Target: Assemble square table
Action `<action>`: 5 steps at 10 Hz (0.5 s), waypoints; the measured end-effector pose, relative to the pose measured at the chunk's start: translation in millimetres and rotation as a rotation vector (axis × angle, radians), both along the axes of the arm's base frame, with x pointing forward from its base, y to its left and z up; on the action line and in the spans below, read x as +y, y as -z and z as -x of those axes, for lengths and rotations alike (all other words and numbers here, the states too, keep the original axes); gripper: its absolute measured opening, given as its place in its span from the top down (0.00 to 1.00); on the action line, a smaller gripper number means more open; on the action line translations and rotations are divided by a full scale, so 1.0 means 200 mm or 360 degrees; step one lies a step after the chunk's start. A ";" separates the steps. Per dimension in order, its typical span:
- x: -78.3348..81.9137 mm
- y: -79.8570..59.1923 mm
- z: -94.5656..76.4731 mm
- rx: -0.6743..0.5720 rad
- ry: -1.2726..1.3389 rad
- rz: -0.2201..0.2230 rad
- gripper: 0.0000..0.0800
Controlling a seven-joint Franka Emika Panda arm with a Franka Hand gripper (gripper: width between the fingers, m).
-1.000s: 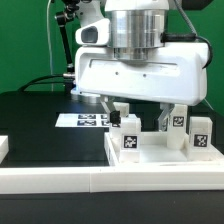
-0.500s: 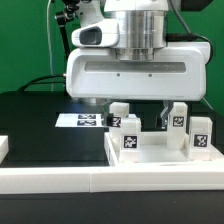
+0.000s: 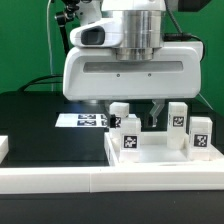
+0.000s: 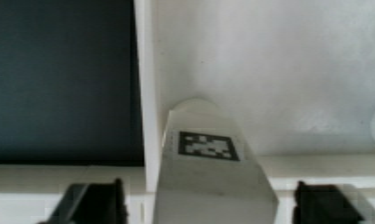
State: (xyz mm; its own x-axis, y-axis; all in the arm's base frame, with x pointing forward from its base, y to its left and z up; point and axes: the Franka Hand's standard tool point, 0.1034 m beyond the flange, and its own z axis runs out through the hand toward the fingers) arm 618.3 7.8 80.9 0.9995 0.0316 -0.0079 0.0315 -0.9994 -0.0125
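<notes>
The square table's white top (image 3: pixel 150 160) lies at the exterior view's right, its rim raised. Several white tagged leg posts stand on it. One leg post (image 3: pixel 121 114) stands between the fingers of my gripper (image 3: pixel 130 112), which hangs low over the top's left part. Two more posts (image 3: pixel 178 118) (image 3: pixel 200 134) stand further to the exterior view's right. In the wrist view the same leg post (image 4: pixel 210 150) runs up between my dark fingertips (image 4: pixel 90 203), with a gap on each side. My gripper (image 4: pixel 209 202) is open and touches nothing.
The marker board (image 3: pixel 85 120) lies flat on the black table behind the top. A long white rail (image 3: pixel 60 182) runs along the front. A small white piece (image 3: pixel 4 148) shows at the exterior view's left edge. Green backdrop and cables stand behind.
The hand has shifted toward the exterior view's left over the leg post, then held still. The fingers have drawn closer to the post's sides.
</notes>
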 end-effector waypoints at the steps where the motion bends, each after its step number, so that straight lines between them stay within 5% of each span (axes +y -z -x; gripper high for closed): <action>1: 0.00 0.00 0.00 0.0000 0.0023 0.0000 0.50; 2: 0.00 0.00 0.00 0.0000 0.0045 0.0000 0.64; 5: 0.00 0.00 0.00 0.0002 0.0202 0.0000 0.64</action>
